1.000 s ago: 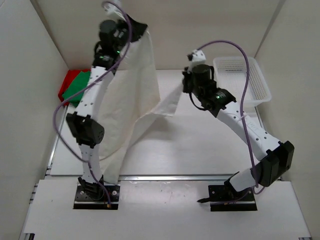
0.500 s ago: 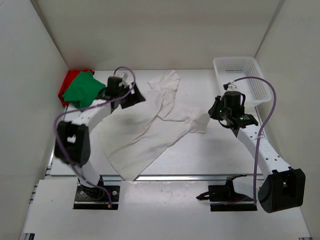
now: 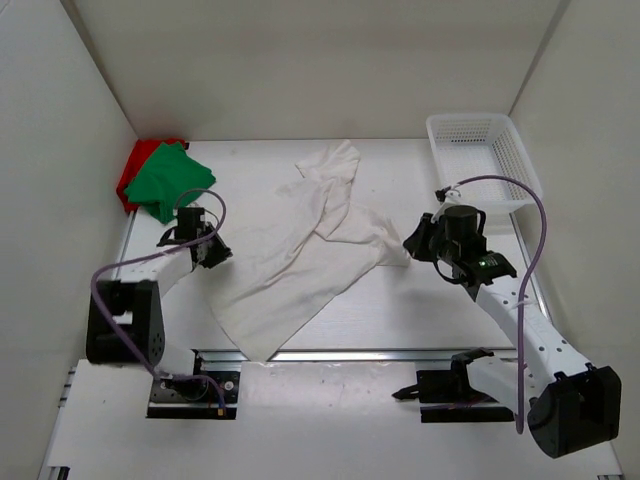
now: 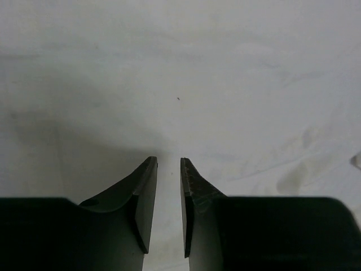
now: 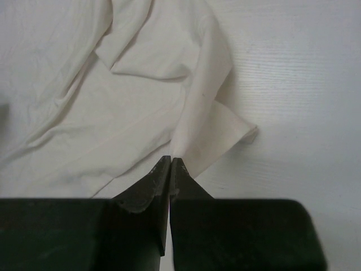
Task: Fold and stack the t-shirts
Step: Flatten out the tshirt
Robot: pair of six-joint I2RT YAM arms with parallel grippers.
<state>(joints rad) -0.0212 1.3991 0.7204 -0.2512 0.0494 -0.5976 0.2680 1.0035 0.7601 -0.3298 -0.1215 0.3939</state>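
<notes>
1. White shirt (image 3: pixel 300 255): lies crumpled and unfolded, left of the mesh basket (image 3: pixel 524 180); soft, creased cloth.
2. Right gripper (image 5: pixel 170 162): clenched on the sleeve edge nearest the basket.
3. Left gripper (image 4: pixel 169 165): jaws slightly apart, empty, beyond the shirt from the basket.
4. Step, judged: spreading flat. The next move calls for a left-side hem grasp.
5. Green shirt (image 3: pixel 170 180), red shirt (image 3: pixel 133 165): folded and stacked, farthest from the basket.

The white t-shirt (image 3: pixel 290 270) is plain, creamy white; the green t-shirt (image 3: pixel 172 182) is solid bright green; the red t-shirt (image 3: pixel 130 170) is plain bright red. My left arm (image 3: pixel 150 266) and right arm (image 3: pixel 525 320) are white with black joints and purple cables (image 3: pixel 535 215); the basket (image 3: pixel 470 119) is white mesh.
</notes>
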